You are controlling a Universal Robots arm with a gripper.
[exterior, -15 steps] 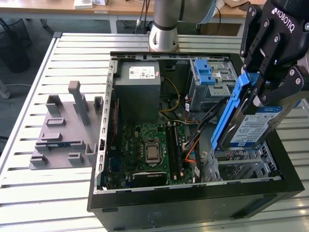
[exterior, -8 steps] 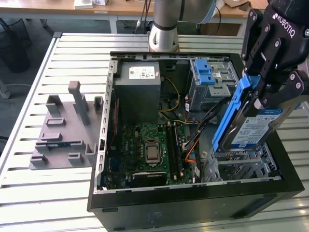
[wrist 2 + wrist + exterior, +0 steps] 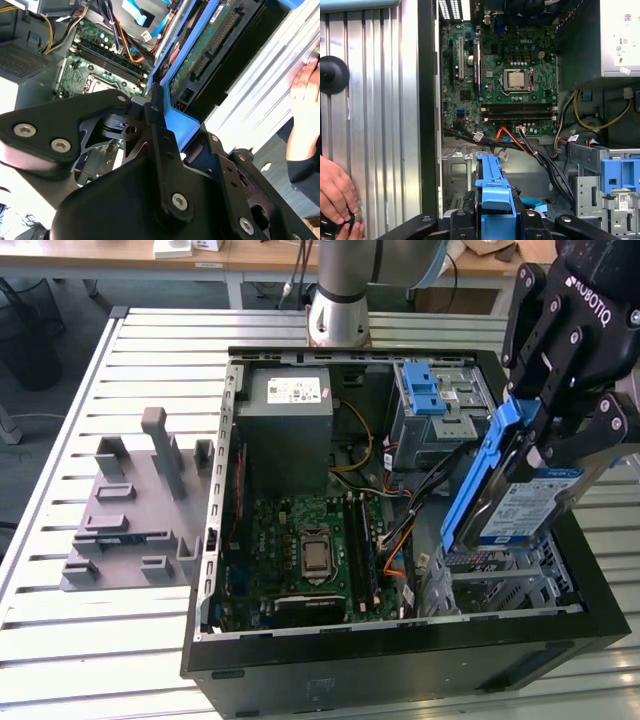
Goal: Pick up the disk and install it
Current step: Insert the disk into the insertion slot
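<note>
Exterior view with both wrist views: we find the gripper clamped shut on the disk, its fingers pressed against the blue end bracket; the disk hangs below the fingers, steeply tilted, its white-and-blue label turned toward the exterior camera and one blue side rail along its edge on the exterior view's left; it is held over the near corner of the open computer case on the exterior view's right, its lower end close to a grey metal bay frame, and we cannot tell whether they touch; the motherboard, power-supply box and drive cage lie inside the case, apart from the disk; in the second wrist view the gripper holds the bracket and the disk shows its green circuit board; in the first wrist view the disk stands between the fingers of the gripper; a person's hand rests on the slatted table beside the case.
</note>
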